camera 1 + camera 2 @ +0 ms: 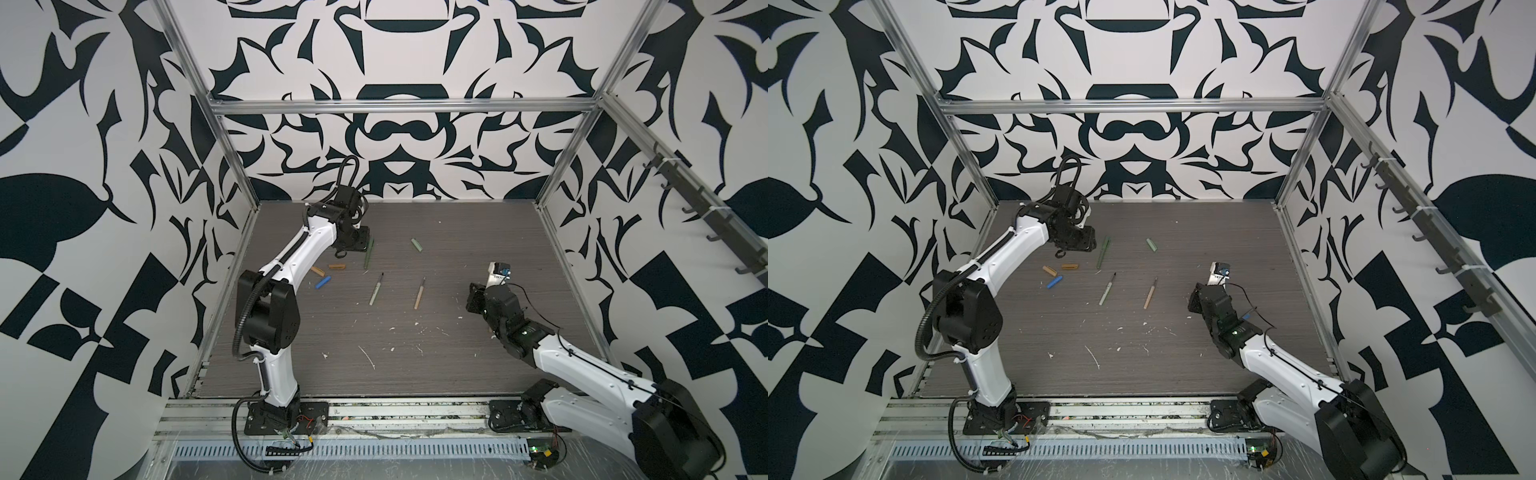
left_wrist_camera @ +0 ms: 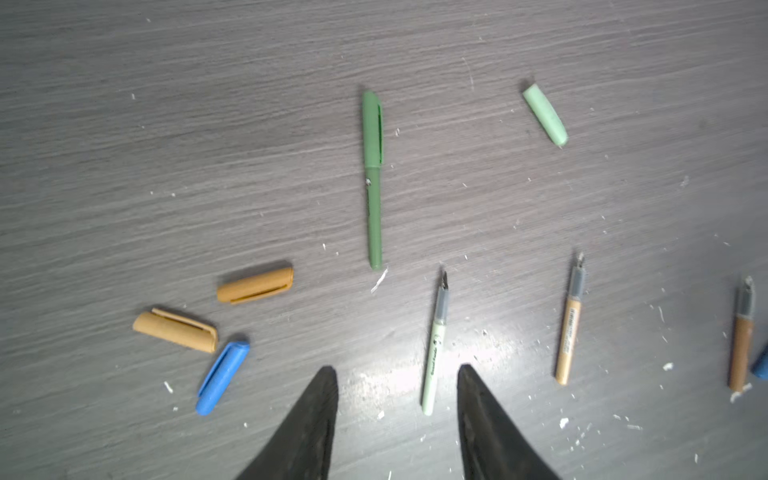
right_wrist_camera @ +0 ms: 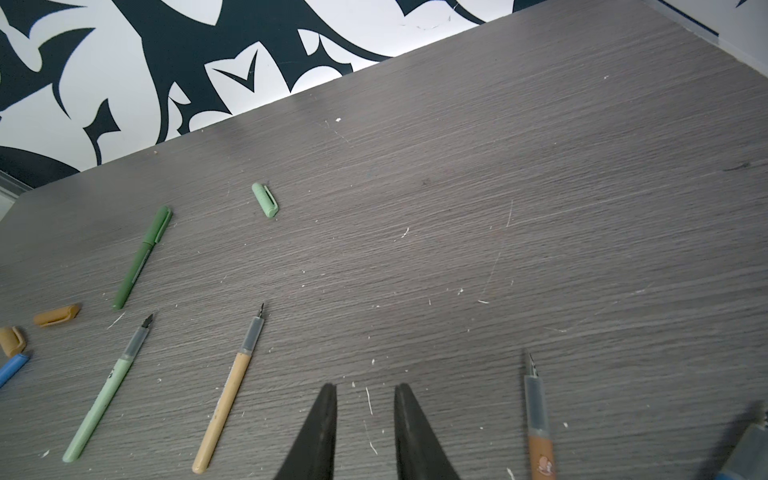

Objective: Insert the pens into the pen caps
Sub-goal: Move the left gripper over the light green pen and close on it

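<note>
Grey woodgrain table (image 1: 478, 374), white flecks all over it, patterned walls around.

One done by my count: the dark green pen (image 2: 372, 178) lies flat with its cap on, towards the back on the left. The left gripper (image 2: 397, 368) hangs just beside it, fingers apart, nothing between them. The right gripper (image 3: 365, 386) sits low on its own side, fingers a narrow gap apart, also empty.

Pale green looks like the next pair. The pale green pen (image 2: 434, 345) lies uncapped mid-table, nib towards the back wall. The pale green cap (image 2: 545, 115) is well apart from it, further back. The tan pen (image 2: 569, 328) lies roughly parallel beside the pale one. The orange-brown pen (image 3: 538, 419) and blue pen (image 2: 762, 363) are by the right gripper.

- Pinch the pen mid-barrel, not on the grey section by the nib.
- Take the cap near its closed end, clip clear of the fingers. I can't tell from here which end is open, so check first.
- Line up both axes before you push, then push straight.
- The darker brown cap (image 2: 255, 284) and lighter brown cap (image 2: 174, 330), next to the blue cap (image 2: 223, 376), are close in shade. Match each to its pen before committing.
- Flecks may let parts skid, so come straight down.
</note>
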`<state>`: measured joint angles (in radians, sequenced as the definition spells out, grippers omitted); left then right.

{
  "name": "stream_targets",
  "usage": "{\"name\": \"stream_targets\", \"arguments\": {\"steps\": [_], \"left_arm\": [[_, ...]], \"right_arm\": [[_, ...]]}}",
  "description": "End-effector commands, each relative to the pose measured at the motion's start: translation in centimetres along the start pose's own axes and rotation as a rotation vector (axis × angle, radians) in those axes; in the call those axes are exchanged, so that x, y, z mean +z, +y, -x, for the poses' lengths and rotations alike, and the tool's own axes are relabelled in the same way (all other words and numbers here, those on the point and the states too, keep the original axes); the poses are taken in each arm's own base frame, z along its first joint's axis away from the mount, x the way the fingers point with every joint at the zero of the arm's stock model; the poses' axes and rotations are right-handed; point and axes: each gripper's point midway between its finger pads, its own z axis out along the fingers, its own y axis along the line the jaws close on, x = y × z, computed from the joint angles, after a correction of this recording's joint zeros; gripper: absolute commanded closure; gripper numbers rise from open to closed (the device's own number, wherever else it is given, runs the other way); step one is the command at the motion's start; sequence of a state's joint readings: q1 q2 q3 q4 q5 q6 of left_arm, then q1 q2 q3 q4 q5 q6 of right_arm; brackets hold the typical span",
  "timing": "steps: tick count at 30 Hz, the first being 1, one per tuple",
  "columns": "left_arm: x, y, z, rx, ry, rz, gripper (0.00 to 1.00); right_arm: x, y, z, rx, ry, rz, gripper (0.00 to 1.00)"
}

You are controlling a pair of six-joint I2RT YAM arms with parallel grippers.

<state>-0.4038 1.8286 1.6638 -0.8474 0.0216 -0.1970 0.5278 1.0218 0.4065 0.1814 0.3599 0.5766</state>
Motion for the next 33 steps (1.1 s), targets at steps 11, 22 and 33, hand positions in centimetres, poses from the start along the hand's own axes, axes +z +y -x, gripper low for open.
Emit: {"name": "stream_targets", "arguments": {"steps": [11, 22, 33], "left_arm": [[-2.3, -3.4, -6.0, -0.069, -0.154, -0.148, 0.55], [3.8, -1.6, -11.7, -0.083, 0.255, -0.021, 0.64], [7.5, -3.9, -12.7, 0.12, 0.355, 0.069, 0.65]], "right_arm": [[1.9, 3.3, 0.3, -0.035, 0.021, 0.063, 0.8], [1.9, 4.0, -0.2, -0.081, 0.073, 0.066, 0.81], [2.0, 4.1, -0.4, -0.085, 0.081, 0.07, 0.81]]}}
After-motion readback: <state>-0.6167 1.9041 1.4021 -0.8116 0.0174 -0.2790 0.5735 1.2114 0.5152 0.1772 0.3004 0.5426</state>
